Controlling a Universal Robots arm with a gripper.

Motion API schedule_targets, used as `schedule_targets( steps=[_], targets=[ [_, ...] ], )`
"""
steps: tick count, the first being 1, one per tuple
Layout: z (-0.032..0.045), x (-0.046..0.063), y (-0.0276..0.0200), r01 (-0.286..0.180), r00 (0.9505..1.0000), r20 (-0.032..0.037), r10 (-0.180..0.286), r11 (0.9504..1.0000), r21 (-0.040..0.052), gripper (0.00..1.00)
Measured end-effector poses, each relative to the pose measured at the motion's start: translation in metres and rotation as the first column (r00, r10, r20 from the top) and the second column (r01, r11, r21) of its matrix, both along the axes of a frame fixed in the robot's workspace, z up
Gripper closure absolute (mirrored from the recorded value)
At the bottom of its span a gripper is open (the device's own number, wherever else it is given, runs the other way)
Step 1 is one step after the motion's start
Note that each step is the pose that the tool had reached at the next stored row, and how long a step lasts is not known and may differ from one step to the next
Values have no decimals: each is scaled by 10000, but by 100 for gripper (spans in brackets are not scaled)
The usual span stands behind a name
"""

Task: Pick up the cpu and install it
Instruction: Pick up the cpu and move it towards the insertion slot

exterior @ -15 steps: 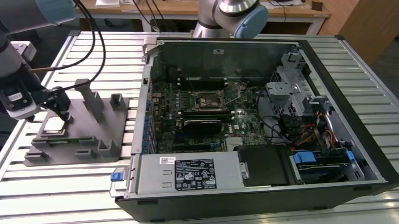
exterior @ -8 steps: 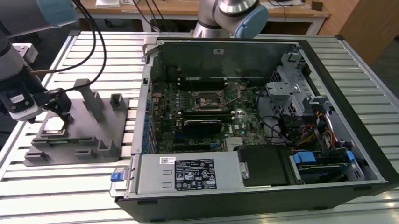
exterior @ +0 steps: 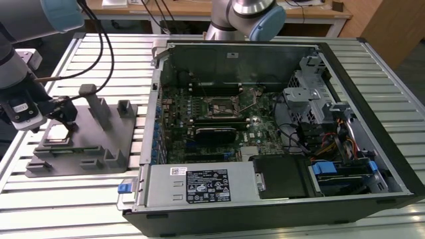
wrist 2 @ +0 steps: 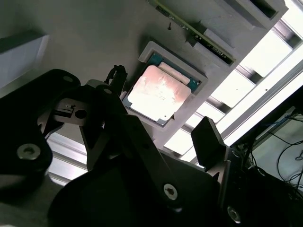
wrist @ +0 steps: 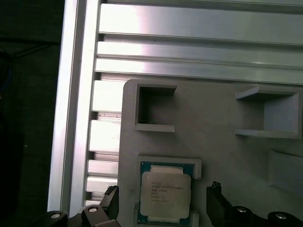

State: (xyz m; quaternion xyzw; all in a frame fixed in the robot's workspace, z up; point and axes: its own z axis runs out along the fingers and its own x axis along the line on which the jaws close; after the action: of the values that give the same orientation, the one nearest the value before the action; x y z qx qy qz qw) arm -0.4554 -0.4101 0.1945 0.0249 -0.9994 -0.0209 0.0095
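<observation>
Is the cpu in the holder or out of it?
In: the cpu lies flat in the grey holder, inside its framed recess; the gripper straddles it, open.

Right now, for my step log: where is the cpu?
The cpu sits in a recess of the grey holder block at the exterior view's left, outside the computer case, under the open gripper.

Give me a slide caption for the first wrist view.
Open claw framing the cpu, which sits in a recess of the grey holder block on the slatted metal table.
</observation>
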Motion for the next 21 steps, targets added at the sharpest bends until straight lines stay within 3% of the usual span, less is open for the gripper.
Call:
schedule_targets(
  steps=[10, 15, 16, 20, 21],
  targets=[
    [-110, 5, 0, 121, 9999, 0, -121, 9999, 0, 18],
    [-124, 7, 0, 130, 9999, 0, -130, 9999, 0, 19],
    [-125, 6, 0, 137, 9999, -1, -137, 9999, -1, 26],
    [-130, 8, 0, 180, 9998, -1, -180, 9998, -3, 27],
    [-131, 10, 0, 194, 9998, 0, -194, 9998, -5, 35]
  ],
)
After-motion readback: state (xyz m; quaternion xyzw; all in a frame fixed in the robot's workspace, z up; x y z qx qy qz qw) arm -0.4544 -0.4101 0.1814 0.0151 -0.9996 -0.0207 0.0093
